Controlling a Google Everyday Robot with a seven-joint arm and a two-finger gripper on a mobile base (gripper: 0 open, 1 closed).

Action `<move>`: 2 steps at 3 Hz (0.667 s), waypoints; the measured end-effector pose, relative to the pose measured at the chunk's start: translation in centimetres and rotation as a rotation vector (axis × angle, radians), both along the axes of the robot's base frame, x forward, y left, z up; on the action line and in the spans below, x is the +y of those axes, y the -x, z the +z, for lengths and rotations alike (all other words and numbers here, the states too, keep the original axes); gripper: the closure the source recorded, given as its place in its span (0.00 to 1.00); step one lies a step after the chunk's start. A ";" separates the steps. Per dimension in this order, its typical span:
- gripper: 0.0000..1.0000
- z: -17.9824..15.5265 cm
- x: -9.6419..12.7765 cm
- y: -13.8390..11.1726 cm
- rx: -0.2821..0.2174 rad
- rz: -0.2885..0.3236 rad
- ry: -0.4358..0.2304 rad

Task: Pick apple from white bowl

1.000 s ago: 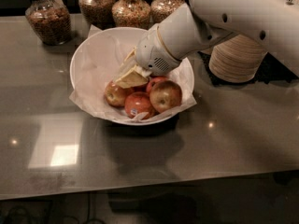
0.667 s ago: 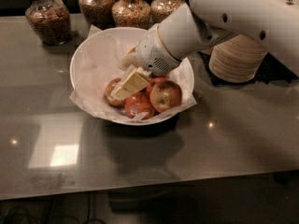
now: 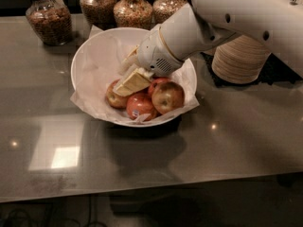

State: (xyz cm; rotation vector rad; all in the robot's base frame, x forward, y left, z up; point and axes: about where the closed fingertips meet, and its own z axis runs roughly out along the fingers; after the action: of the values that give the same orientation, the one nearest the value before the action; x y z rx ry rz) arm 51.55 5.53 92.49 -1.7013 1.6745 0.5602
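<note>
On the table (image 3: 222, 145), the white bowl (image 3: 73, 73) holds several apples. The apple (image 3: 169, 96) we want lies at its near side, touching the stickered red apple (image 3: 139, 106). The claw (image 3: 123, 79) hangs inside the bowl, spread and empty, above a smaller apple (image 3: 115, 97). We judge that closing here would grip the wrong fruit or snag the paper lining (image 3: 99, 60).

Glossy grey counter (image 3: 227, 150). On it: white bowl (image 3: 78, 63), mid-depth, slightly left of centre. Glass jars with brown dry fill along the far edge: first jar (image 3: 46, 18) toward the far-left corner, second jar (image 3: 98, 6), third jar (image 3: 134, 11) and fourth jar (image 3: 170, 4) bunched just behind the bowl. Stack of paper bowls (image 3: 239, 58) toward the right edge, on a dark mat (image 3: 279, 72). Gripper (image 3: 124, 75) is down inside the white bowl
</note>
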 end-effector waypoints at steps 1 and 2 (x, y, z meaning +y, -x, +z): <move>0.70 0.0 0.0 0.0 0.000 0.000 0.000; 0.51 0.0 0.0 0.0 0.000 0.000 0.000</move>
State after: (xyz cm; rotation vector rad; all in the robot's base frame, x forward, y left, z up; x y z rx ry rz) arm 51.55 5.53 92.49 -1.7014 1.6745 0.5602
